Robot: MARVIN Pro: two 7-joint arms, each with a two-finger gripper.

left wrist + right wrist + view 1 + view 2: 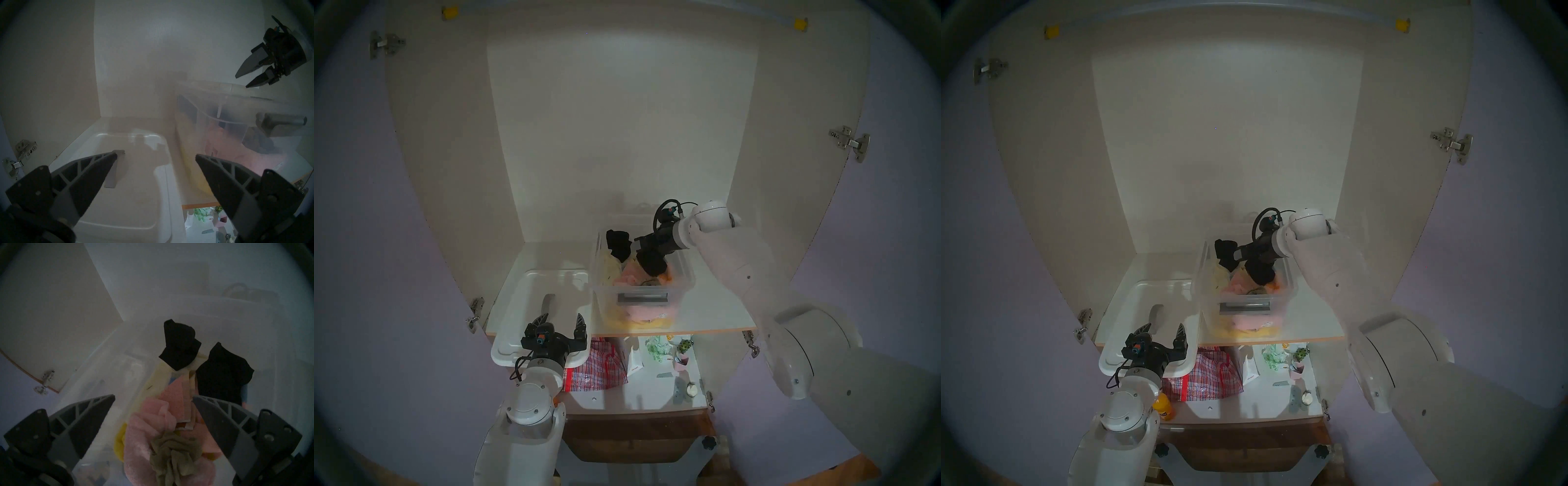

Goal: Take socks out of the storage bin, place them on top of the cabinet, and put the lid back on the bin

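The clear storage bin (683, 271) stands open on the cabinet (619, 135) shelf, its grey bar handle (643, 298) facing me. The khaki socks (171, 455) lie on pink cloths near the bin's front; they also show in the head view (650, 282). My right gripper (153, 396) is open and empty, hovering over the bin (119, 372) above the socks, and shows in the head view (631, 253). The white lid (531, 298) lies left of the bin. My left gripper (563, 317) is open and empty just above the lid (136, 195).
Two black fabric pieces (180, 344) (222, 375) and a yellow cloth (161, 373) fill the bin's back. The lid overhangs the shelf's front edge; a grey strip (113, 171) lies on it. A red checked bag (599, 363) and small items sit on the lower shelf.
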